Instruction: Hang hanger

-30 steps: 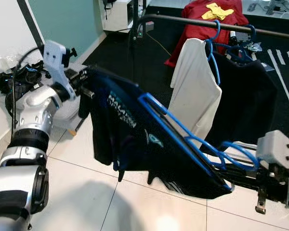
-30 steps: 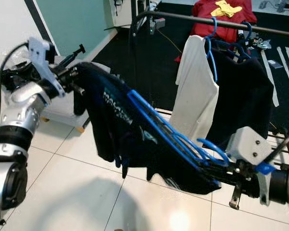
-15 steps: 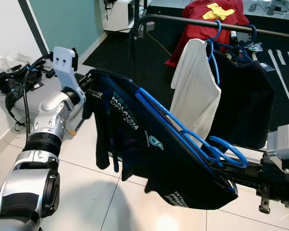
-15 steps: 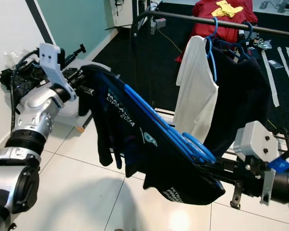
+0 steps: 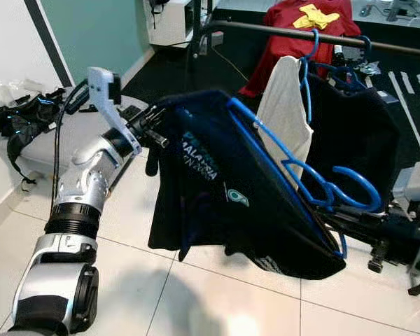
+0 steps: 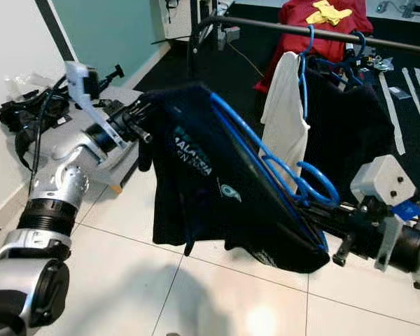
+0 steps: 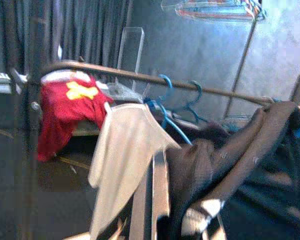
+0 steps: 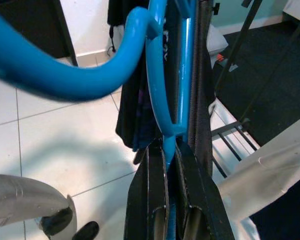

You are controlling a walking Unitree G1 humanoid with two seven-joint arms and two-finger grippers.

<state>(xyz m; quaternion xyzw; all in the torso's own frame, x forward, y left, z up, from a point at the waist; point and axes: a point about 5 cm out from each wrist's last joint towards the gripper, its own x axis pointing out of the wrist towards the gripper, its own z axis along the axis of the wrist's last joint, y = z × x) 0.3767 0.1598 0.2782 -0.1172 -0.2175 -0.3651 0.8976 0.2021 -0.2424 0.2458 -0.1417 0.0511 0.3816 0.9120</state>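
Transport is under way, hanging not yet done. Left gripper (image 5: 150,126) pinches the shoulder of the dark shirt (image 5: 231,196), which drapes over the blue hanger (image 5: 294,175); right gripper (image 5: 350,224) clamps the hanger's end. Hook (image 5: 353,189) is well short of the rail (image 5: 280,29) (other garments already hang there). Raising and hooking remain.

A white shirt (image 5: 285,98) hangs in the upper middle of the frame, with a black garment (image 5: 350,133) just to its right. A red garment (image 5: 304,28) with a yellow print lies at the top. A teal wall (image 5: 98,31) fills the upper left, above a white tiled floor (image 5: 126,280).
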